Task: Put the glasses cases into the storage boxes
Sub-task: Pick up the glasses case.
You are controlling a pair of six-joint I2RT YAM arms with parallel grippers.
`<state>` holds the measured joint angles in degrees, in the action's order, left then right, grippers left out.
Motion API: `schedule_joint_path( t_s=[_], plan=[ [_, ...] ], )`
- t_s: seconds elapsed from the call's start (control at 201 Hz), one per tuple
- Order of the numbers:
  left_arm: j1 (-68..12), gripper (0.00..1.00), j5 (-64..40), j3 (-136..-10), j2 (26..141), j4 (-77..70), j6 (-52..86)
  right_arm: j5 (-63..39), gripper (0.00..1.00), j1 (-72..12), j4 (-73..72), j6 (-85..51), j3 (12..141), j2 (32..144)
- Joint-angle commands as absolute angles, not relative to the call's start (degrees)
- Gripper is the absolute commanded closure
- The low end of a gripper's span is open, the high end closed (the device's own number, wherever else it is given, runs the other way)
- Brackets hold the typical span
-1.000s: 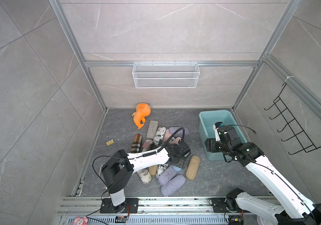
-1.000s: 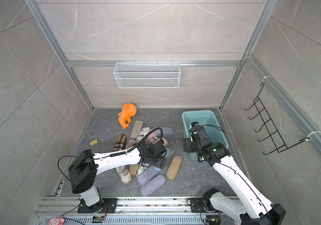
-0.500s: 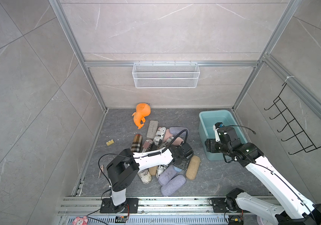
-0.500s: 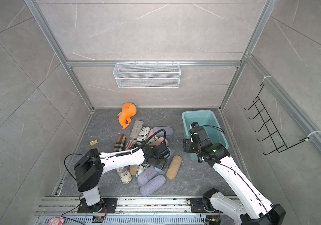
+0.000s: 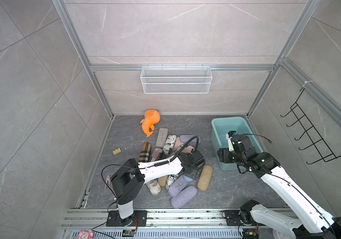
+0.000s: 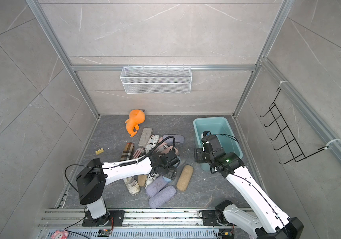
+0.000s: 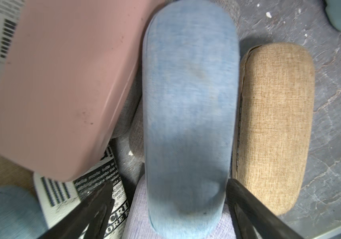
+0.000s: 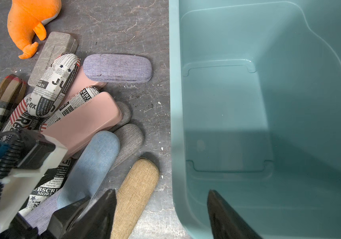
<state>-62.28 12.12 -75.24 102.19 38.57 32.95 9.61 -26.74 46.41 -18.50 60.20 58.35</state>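
Left wrist view shows the left tool standing wide, with its black fingers on either side of the near end of the blue case. One finger seems to touch the case's edge, and the other is a little apart from it. This case is long with round ends, covered in soft woven cloth, and it rests on other cases. Just beside it lies a tan case of coarse weave with a stitched seam. On the other side is a smooth pink case, flat with rounded corners.

From the right wrist view, the right tool is open wide and holds nothing, hovering over the rim of the teal plastic tub. All the cases lie outside the tub. A strip of bare grey marbled tabletop separates the pile from the tub wall.
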Motion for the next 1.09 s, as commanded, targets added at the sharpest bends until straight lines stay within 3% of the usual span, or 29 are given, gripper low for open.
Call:
schedule_joint_path(
  t_s=[0.0, 0.479, 0.853, 1.087],
  plan=[
    [-62.9, 0.11, 13.1, -77.8, 99.1, 40.1, 31.9, 9.2, 0.28, -27.1, 45.5, -19.7, 59.7, 57.6],
    [-63.8, 0.08, 14.1, -77.1, 104.3, 38.9, 34.6, 9.5, 0.26, -27.0, 46.3, -19.9, 58.8, 55.8],
    [-63.6, 0.2, 13.6, -73.7, 105.4, 35.0, 35.1, 7.7, 0.29, -27.0, 46.4, -20.5, 58.2, 54.8],
    [-63.7, 0.32, 13.4, -72.2, 105.6, 33.5, 35.2, 7.0, 0.32, -27.0, 46.6, -20.9, 58.5, 54.8]
  ],
)
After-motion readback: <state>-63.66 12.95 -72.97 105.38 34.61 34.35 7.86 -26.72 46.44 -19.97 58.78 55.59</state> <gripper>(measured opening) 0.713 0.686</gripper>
